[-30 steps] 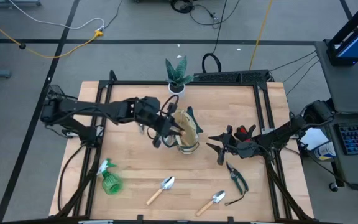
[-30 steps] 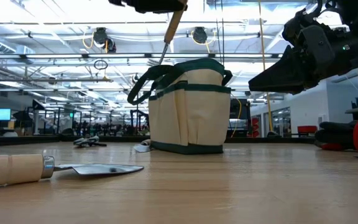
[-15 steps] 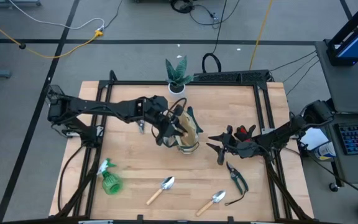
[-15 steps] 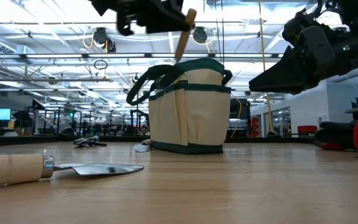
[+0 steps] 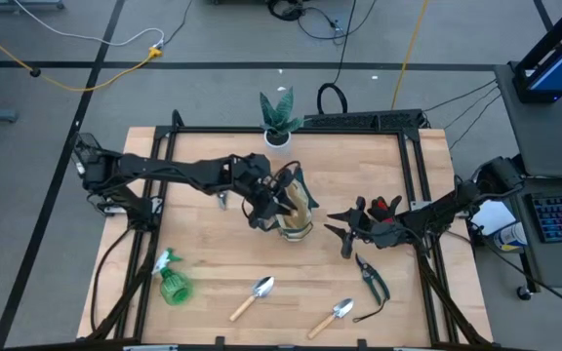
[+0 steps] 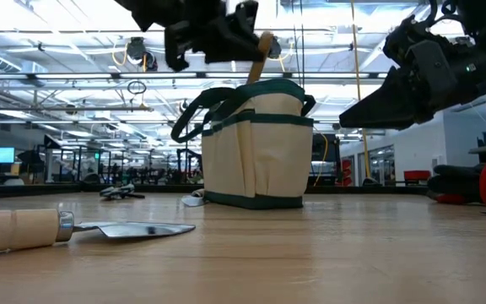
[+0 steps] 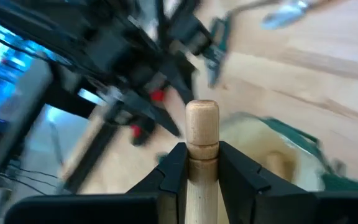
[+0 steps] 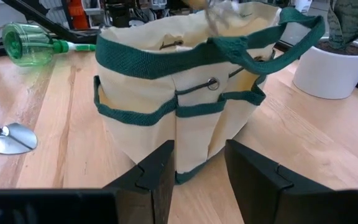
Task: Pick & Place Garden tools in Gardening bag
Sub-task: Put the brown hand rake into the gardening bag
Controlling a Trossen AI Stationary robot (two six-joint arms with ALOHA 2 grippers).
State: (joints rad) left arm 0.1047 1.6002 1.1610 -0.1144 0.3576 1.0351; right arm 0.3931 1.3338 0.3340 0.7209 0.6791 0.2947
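Left end effector [image 6: 256,38], pinching a wooden-handled tool [image 7: 202,134], has moved over the gardening bag [image 6: 257,143] at worktop centre and lowered it partway inside; right end effector [image 5: 344,231] waits right, spread, empty

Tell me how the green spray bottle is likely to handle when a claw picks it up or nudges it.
The green spray bottle lies on its side on the table, so its rounded body would probably roll if nudged. It looks like see-through plastic, so likely light, smooth and perhaps slippery. The narrow neck and trigger head seem the surer place to grip.
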